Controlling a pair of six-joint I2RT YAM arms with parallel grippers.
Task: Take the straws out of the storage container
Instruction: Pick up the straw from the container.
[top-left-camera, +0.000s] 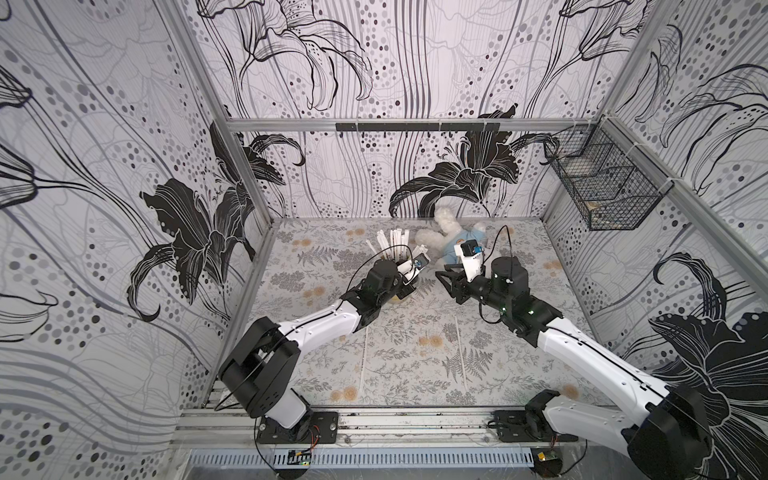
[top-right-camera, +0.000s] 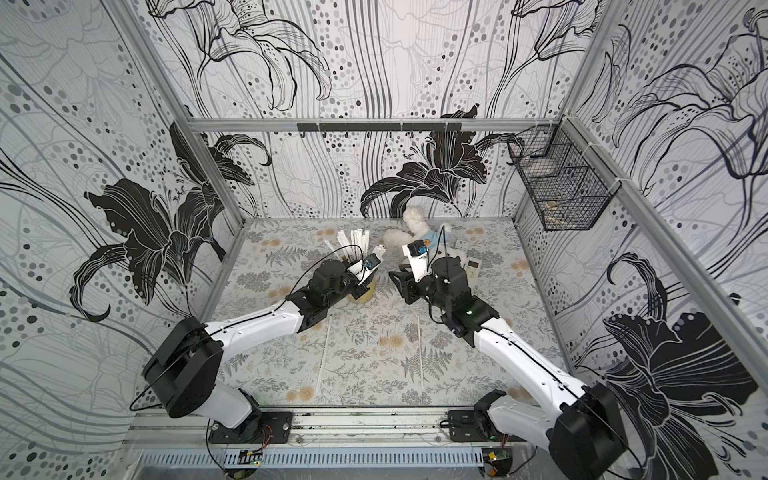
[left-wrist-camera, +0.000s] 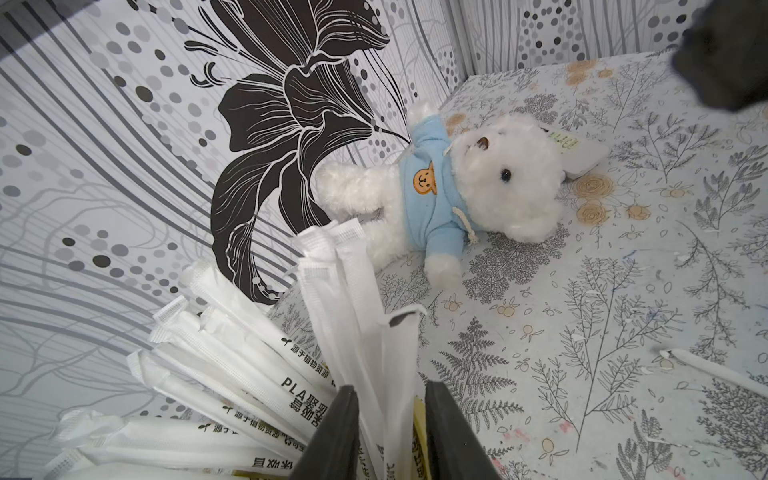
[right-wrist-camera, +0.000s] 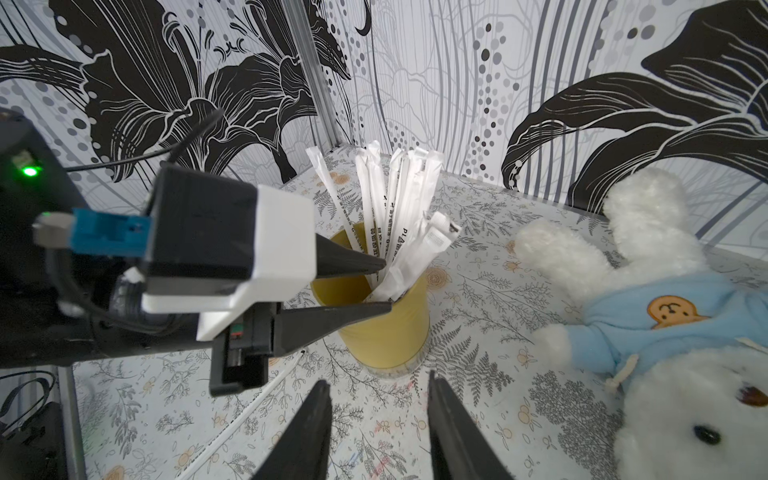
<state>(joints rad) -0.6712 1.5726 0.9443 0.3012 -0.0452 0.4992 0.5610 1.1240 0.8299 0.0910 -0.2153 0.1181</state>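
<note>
Straws (right-wrist-camera: 411, 187) stand fanned in the mustard-yellow cup (right-wrist-camera: 390, 332); my left jaws sit partly apart around a few at its rim, my right jaws part open and empty nearby

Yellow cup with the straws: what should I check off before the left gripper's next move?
1. Cup upright on the table: ok.
2. Left gripper at the cup mouth, jaws apart: ok.
3. Straws between its jaws: ok, several, seen in the left wrist view.
4. Cup rim outside the jaws: cannot tell; one jaw crosses in front of the cup wall in the right wrist view.
5. Right gripper open, empty, short of the cup: ok.
6. Teddy apart from the cup: ok.
</note>
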